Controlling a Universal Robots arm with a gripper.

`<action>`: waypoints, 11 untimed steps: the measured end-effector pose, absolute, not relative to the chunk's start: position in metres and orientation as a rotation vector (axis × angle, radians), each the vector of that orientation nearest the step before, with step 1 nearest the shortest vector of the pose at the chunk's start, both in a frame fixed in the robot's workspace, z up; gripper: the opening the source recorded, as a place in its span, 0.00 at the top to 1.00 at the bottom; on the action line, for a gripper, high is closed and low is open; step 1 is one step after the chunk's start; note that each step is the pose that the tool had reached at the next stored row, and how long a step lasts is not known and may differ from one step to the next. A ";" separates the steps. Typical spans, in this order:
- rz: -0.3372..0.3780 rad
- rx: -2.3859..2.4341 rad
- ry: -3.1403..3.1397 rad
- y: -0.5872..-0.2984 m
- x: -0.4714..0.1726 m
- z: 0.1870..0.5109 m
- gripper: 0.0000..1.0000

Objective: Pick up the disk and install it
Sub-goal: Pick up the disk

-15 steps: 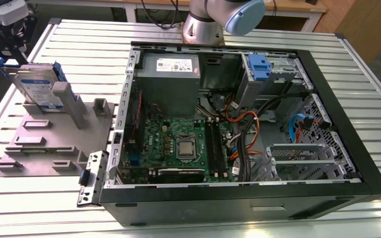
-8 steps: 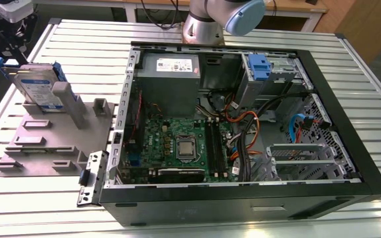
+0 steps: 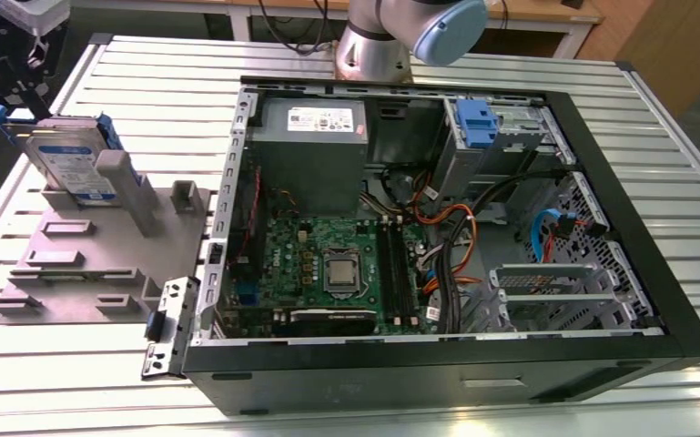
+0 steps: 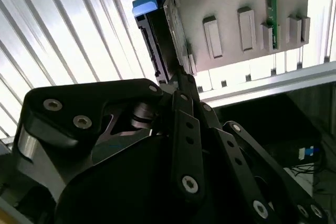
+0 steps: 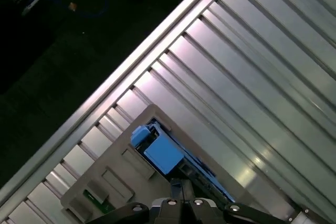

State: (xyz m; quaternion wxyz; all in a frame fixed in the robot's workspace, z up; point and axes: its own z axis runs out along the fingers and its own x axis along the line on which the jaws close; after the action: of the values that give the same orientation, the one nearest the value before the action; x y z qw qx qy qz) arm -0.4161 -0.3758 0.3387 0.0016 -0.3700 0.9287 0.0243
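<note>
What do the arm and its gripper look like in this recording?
The arm is a smooth silver-grey cylindrical tube topped by a rounded pale-blue joint cap. In the second wrist view the gripper is matte black throughout, with a rounded housing and flat jointed bars. Round silver screw heads sit at the pivots.

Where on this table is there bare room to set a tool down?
Bare slats of the table lie nearer the exterior camera than the grey fixture plate, and to the exterior view's right of the computer case. Crowded: the plate's far end, where the disk stands.
</note>
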 end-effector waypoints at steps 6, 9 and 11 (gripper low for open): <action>0.077 -1.320 2.849 -0.376 -0.416 0.338 0.89; 0.076 -1.398 2.813 -0.376 -0.416 0.338 0.89; 0.077 -1.449 2.788 -0.376 -0.416 0.338 0.89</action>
State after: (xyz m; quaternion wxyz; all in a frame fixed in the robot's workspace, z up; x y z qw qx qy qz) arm -0.4161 -0.3758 0.3379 -0.0008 -0.4611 0.8870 0.0244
